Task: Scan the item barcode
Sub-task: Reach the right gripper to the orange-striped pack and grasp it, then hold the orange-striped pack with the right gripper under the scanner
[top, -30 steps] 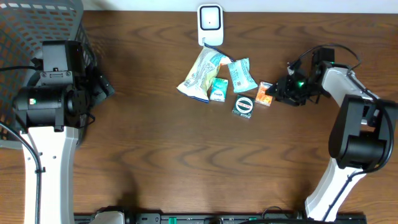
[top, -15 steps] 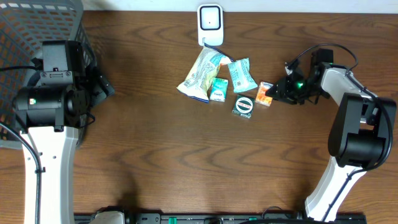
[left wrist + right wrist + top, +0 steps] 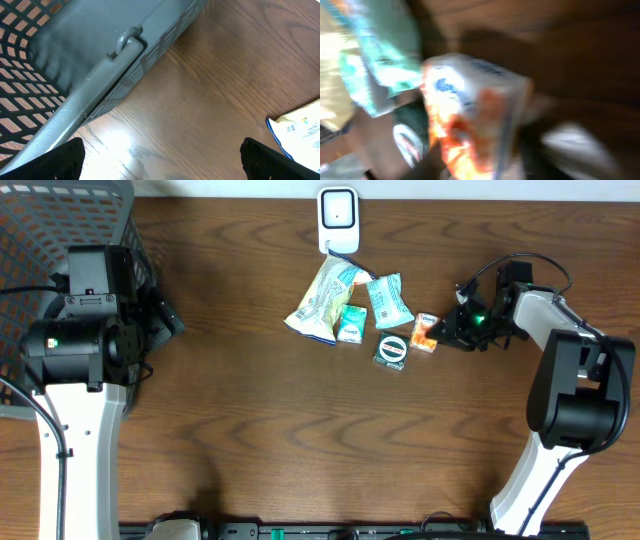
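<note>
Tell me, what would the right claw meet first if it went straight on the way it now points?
Probably the small orange-and-white packet, which lies just ahead of the right claw. The wrist view is too blurred to show whether the two touch.

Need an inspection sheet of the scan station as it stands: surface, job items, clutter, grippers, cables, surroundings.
Surface: dark wood table, no spills seen.
Job's things: white scanner at the rear edge. Clustered in front of it are a large snack bag, a teal packet, a small teal box, a dark pack with a round label and an orange box.
Clutter: nothing seen.
Grippers: left gripper open and empty, beside the basket. Right gripper is at the orange box, partly open; its wrist view is blurred.
Cables: black cable loops over the right arm.
Surroundings: grey basket at the left rear corner.
</note>
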`<state>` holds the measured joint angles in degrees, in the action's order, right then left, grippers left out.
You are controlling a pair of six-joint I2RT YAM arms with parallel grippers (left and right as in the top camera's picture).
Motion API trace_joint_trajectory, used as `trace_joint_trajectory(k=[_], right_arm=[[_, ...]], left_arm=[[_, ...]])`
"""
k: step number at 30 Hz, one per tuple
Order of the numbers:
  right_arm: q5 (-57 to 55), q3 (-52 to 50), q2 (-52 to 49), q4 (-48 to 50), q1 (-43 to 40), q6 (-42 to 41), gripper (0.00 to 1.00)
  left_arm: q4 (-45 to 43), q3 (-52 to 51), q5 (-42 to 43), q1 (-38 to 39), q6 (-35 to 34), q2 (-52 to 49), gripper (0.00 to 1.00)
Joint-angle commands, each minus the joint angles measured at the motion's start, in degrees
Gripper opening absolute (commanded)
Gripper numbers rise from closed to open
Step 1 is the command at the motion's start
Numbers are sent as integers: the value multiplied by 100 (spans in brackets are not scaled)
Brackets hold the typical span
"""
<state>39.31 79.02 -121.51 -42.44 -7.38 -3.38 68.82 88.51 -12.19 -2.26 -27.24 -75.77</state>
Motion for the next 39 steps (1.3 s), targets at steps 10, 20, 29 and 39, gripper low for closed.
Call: trace_joint_trajectory(k=[10,20,29,39], right_arm=[[-1360,682,-94,-1392,74,-42,99],[-1287,1196,-96,-1766,116,-20,99],[-1283,400,-98,-420,275,-835,77],[-1329,-293,-98,345,605,-994,46]], left_arm=[[15,-22,-72,-46,-92,-22,98],[15,-20,-72,-46,-92,-22,98],[15,-20,-72,-46,-92,-22,98],[15,-20,-72,-46,-92,-22,98]])
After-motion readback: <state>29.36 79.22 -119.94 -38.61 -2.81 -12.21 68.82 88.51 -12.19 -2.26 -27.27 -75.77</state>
